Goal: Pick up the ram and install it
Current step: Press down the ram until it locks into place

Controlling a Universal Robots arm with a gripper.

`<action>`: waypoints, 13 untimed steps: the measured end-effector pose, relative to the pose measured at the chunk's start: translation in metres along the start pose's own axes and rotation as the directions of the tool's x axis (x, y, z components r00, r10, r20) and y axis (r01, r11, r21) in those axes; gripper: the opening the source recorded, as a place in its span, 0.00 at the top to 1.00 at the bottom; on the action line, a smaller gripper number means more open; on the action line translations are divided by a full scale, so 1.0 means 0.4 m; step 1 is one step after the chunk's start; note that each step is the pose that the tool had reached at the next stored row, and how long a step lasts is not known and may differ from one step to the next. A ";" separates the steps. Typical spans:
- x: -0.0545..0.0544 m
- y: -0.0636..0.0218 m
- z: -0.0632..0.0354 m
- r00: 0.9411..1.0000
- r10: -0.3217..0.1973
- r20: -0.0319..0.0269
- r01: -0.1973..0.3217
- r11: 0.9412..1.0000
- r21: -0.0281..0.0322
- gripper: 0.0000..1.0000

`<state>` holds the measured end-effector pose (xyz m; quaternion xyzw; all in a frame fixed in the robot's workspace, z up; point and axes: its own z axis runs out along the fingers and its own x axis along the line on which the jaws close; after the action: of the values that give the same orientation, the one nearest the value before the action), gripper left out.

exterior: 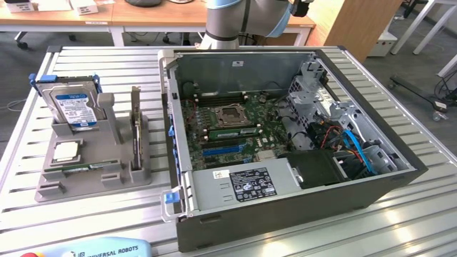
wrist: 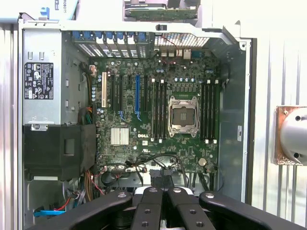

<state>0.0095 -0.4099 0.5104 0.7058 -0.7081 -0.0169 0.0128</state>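
Exterior view: slatted metal tabletop (exterior: 21,214) carries an open computer case (exterior: 286,217) lying on its side, with a grey holder (exterior: 85,187) just beside it on the exterior view's left.

- The ram (exterior: 75,169) lies in a low slot at the holder's near end. It is untouched and has no contact with the case.
- The same holder carries a blue-labelled hard drive (exterior: 71,107) standing at its far end and an upright card (exterior: 136,126) on the side nearest the case. The card stands between the ram and the case.
- The arm (exterior: 239,19) rises behind the case's far wall.
- A power supply (exterior: 243,184) with a sticker sits at the near end of the case.

Wrist view: gripper (wrist: 165,191) hangs above the case interior, over the cabled edge of the motherboard (wrist: 144,110).

- The jaws are drawn together with only a thin dark seam between the fingers (wrist: 152,201). Nothing is held.
- The CPU socket (wrist: 183,116) is open to view, with rows of dark memory slots on either side of it
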 end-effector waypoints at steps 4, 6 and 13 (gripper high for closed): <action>0.000 0.000 0.003 1.000 0.000 0.000 0.000 1.000 0.000 0.90; 0.000 0.000 0.007 1.000 0.000 0.000 0.000 1.000 0.000 0.90; 0.000 -0.001 0.025 1.000 0.000 0.000 0.000 1.000 0.000 0.90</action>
<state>0.0095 -0.4099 0.5003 0.7058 -0.7081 -0.0169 0.0128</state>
